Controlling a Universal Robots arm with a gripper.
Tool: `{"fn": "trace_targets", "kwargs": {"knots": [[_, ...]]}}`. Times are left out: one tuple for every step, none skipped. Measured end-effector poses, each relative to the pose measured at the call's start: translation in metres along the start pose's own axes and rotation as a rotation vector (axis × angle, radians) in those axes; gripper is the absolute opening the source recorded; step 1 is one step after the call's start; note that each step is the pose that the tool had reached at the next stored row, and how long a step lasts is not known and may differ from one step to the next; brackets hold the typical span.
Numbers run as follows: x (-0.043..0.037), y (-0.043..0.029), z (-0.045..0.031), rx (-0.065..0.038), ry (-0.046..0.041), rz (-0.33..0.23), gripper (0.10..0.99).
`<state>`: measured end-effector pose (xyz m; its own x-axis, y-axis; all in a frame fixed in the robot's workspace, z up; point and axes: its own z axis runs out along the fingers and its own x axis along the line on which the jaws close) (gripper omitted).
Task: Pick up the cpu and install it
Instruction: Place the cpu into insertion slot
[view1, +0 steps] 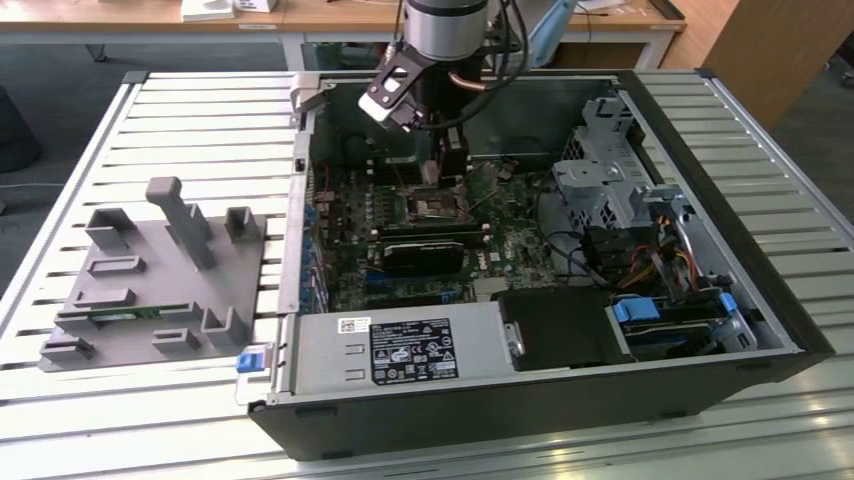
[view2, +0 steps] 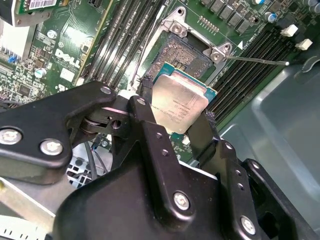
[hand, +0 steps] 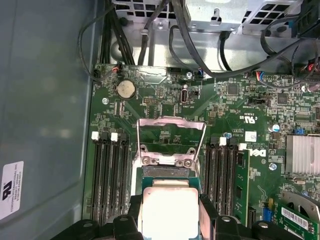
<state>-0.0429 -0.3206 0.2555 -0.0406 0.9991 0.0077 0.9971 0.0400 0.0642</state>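
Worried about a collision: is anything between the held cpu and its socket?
Nothing visible. The gripper holds the cpu above the socket; the bracket is flipped open, out of the way.

Setting was a robotics lab or workshop: slatted metal table (view1: 187, 120) across the frame, opened computer case (view1: 534, 420) centre right, grey fixture tray (view1: 134, 300) left, wooden desks (view1: 334, 15) along top edge.

bright even light, with glare whitening the top of the cpu (hand: 170, 212).
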Motion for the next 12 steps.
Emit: {"fn": "trace_targets", "kwargs": {"knots": [[-0.0002, -0.0002, 0.0003, 0.000, -0.0002, 0.000, 0.533], [-0.0006, -0.0004, 0.0007, 0.000, -0.0001, 0.000, 0.533], [-0.0011, -0.0007, 0.0012, 0.000, 0.0001, 0.000, 0.533], [-0.0014, -0.0010, 0.0017, 0.000, 0.0002, 0.000, 0.533], [-0.0017, -0.0013, 0.0020, 0.000, 0.0001, 0.000, 0.533], [-0.0018, -0.0017, 0.0024, 0.000, 0.0000, 0.000, 0.533], [-0.0018, -0.0021, 0.0029, 0.000, 0.0002, 0.000, 0.533], [-0.0018, -0.0024, 0.0034, 0.000, 0.0002, 0.000, 0.533], [-0.0018, -0.0028, 0.0038, 0.000, 0.0001, 0.000, 0.533], [-0.0018, -0.0031, 0.0043, 0.000, 0.0001, 0.000, 0.533], [-0.0018, -0.0034, 0.0048, 0.000, 0.0001, 0.000, 0.533], [-0.0018, -0.0037, 0.0053, 0.000, 0.0001, 0.000, 0.533]]}}
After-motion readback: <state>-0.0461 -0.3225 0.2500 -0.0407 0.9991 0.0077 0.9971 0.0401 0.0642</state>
